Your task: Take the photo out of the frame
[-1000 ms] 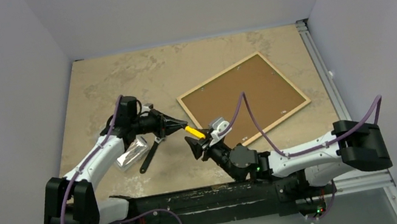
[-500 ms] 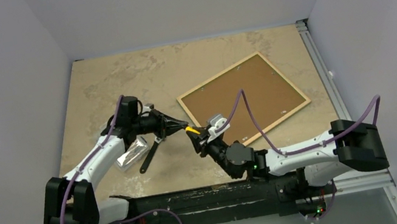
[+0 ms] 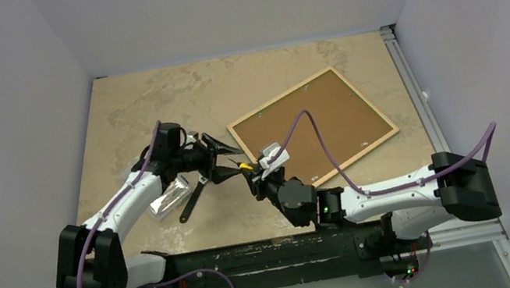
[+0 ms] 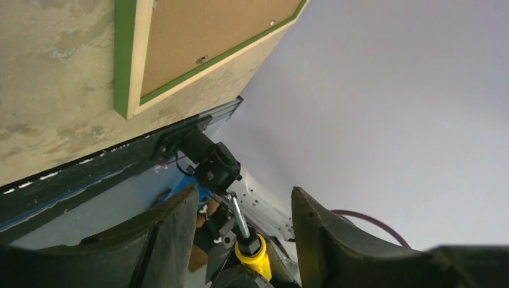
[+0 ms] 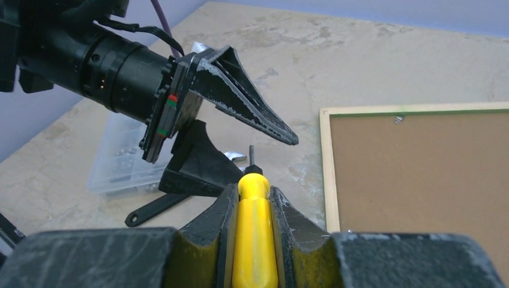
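Observation:
The frame [image 3: 280,97] lies face down at the table's right, showing pale wood edges and its brown backing board [image 3: 345,112]. The photo is hidden under that board. Mid-table, my right gripper [image 3: 249,170] is shut on the handle of a yellow screwdriver [image 5: 255,234], whose metal tip points at the left arm. My left gripper [image 3: 227,161] stands open, its fingers either side of the screwdriver's shaft [image 4: 238,216] and not touching it. In the left wrist view the frame [image 4: 125,60] shows its green moulding. In the right wrist view the left gripper [image 5: 264,157] gapes just ahead.
A clear plastic box [image 3: 170,197] of small silver parts lies under the left arm, with a black flat tool [image 3: 192,201] beside it. Grey walls enclose the table on three sides. The right arm's purple cable [image 3: 315,141] arcs over the frame's near corner.
My left gripper has opened and let go of the screwdriver. My right gripper has moved left, closed on the yellow handle and now holds it alone.

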Robot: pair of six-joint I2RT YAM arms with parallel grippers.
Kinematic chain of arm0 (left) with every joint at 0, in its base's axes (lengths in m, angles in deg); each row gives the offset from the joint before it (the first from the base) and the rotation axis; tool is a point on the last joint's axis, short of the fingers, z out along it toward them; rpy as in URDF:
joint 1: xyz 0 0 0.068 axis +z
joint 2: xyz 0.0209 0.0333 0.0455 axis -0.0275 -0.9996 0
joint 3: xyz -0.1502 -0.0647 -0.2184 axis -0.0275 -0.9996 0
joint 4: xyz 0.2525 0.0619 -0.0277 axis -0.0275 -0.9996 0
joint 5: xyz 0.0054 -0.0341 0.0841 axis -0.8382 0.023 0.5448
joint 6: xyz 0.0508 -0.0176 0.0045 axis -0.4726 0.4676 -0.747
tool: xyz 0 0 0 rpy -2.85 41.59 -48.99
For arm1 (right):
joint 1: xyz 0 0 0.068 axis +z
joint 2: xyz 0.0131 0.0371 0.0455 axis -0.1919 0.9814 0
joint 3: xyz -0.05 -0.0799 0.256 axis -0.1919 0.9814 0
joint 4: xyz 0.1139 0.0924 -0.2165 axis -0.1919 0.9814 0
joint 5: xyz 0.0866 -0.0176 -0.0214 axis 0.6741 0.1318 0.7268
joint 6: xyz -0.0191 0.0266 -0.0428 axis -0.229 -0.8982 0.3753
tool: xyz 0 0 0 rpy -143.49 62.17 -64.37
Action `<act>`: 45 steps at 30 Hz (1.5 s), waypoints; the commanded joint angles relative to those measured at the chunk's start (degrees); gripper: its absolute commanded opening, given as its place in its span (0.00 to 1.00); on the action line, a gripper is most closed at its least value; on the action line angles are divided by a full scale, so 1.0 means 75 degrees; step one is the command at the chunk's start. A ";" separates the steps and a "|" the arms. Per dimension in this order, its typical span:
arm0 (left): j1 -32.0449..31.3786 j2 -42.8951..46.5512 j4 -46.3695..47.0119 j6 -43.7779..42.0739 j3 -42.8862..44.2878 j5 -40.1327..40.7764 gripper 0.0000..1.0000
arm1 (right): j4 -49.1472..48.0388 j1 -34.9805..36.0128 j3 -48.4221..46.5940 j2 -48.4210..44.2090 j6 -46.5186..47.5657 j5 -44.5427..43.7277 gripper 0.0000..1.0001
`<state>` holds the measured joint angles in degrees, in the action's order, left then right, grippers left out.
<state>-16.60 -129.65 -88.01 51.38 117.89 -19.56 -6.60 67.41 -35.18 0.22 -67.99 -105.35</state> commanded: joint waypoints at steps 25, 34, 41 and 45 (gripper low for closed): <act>-0.0345 -0.4368 -0.2975 -0.5738 0.4241 0.2346 0.54 | 0.8905 -0.3028 -0.4477 0.1844 -0.1892 0.3619 0.00; -0.0854 -0.4917 -0.3311 -0.5570 0.4713 0.3070 0.46 | 0.8879 -0.3035 -0.4734 0.2302 -0.1743 0.3742 0.00; -0.0858 -0.5272 -0.3447 -0.5599 0.4809 0.3323 0.34 | 0.9313 -0.3035 -0.4933 0.2550 -0.1803 0.3593 0.00; -0.0858 -0.5289 -0.3398 -0.5611 0.4808 0.3378 0.34 | 0.9248 -0.3040 -0.4847 0.2253 -0.1793 0.3546 0.00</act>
<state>-23.14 -169.19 -112.95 10.24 151.75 3.85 61.18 44.53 -70.17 18.97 -81.69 -77.96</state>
